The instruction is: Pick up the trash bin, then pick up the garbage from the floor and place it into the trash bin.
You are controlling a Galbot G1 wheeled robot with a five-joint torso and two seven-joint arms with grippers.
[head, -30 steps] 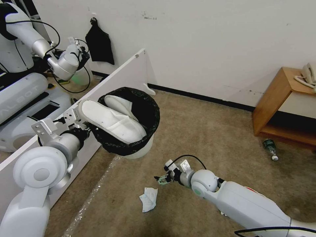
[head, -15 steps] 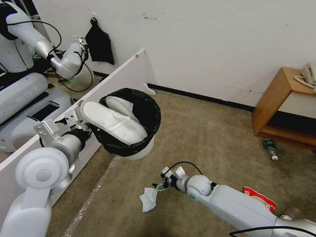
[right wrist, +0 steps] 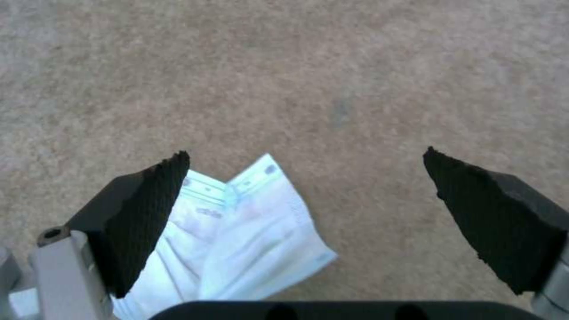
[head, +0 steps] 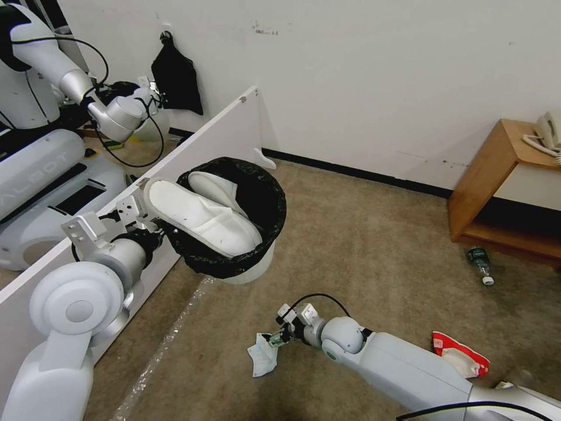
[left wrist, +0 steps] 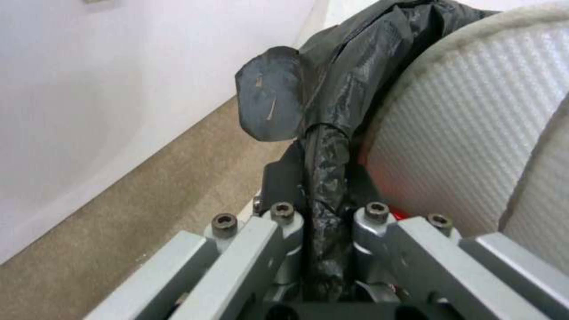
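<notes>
Since a second ago the right arm has slid down and left across the lower part of the head view, so the right gripper [head: 273, 340] now sits right at the edge of the face mask [head: 261, 356] instead of hanging above and to the right of it. That move also uncovered a red-white wrapper [head: 459, 354] on the carpet at lower right. The other robot's arm in the upper left has shifted a bit too.

The carpet [head: 374, 234] takes up most of the frame, with a white partition board [head: 228, 131] running diagonally up the left side. A wooden side table [head: 497, 175] stands at the right edge with a telephone [head: 546, 134] on top, and a green-labelled bottle [head: 480, 264] lies on the floor just in front of it.

The trash bin [head: 251, 270] hangs in the air left of centre, black bag [head: 269, 199] folded over its rim, with two white slippers [head: 201, 213] sticking out of it. The left gripper [left wrist: 323, 213] is pinched tight on the bagged rim, one finger either side of the liner in the left wrist view, a slipper [left wrist: 468, 129] pressing right alongside.

In the right wrist view the fingers [right wrist: 142, 209] are spread wide over the carpet; the crumpled mask [right wrist: 249, 240] lies by one pad, not gripped.
</notes>
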